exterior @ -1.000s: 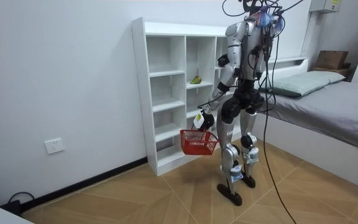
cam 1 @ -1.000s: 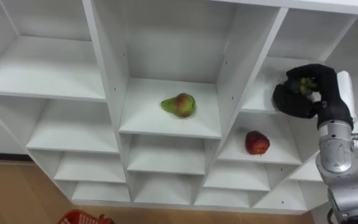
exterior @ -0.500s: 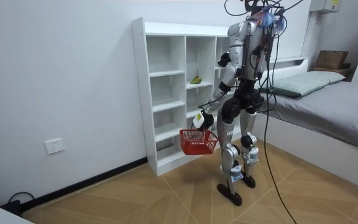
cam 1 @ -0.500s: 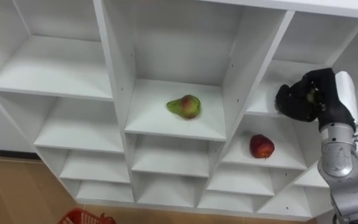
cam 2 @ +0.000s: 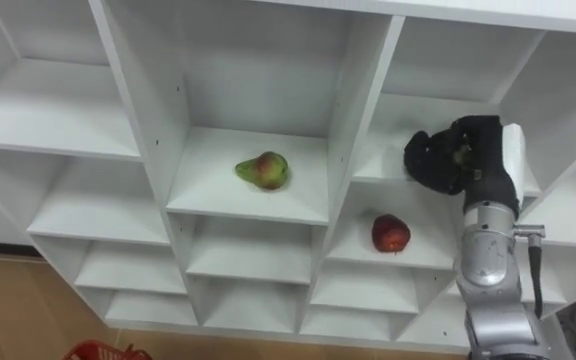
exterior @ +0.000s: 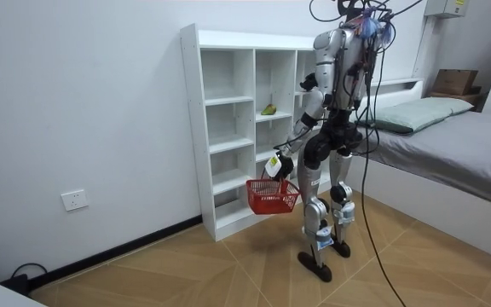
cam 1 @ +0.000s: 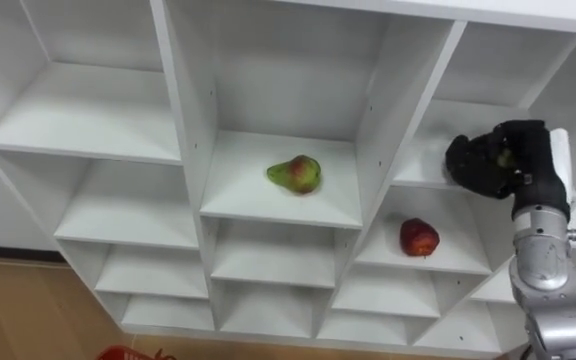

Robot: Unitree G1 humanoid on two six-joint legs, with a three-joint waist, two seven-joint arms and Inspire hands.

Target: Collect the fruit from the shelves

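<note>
Though its fingers are curled round a small green fruit (cam 1: 505, 157) in the closet's (cam 1: 180, 140) right column, the right hand (cam 1: 524, 170) should squeeze gently: it is likely firm, light, smooth-skinned and easily bruised. A pear (cam 1: 295, 172) sits to the left, an apple (cam 1: 419, 237) below. The left hand (exterior: 273, 164) grips the basket (exterior: 271, 194).

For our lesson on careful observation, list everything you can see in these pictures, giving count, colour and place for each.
closet: one, white, against the wall, in front of the robot
pear: one, green and red, on a middle-column shelf
apple: one, red, on a right-column shelf, one level lower
small fruit: one, greenish, inside the right hand
basket: one, red, hanging from the left hand
bed: one, grey, at the room view's right
pillow: one, pale, on the bed
box: one, brown, behind the bed
wall socket: one, white, low on the wall
right hand: black, curled round the small fruit at a right-column shelf
left hand: low, holding the basket's handle
</note>
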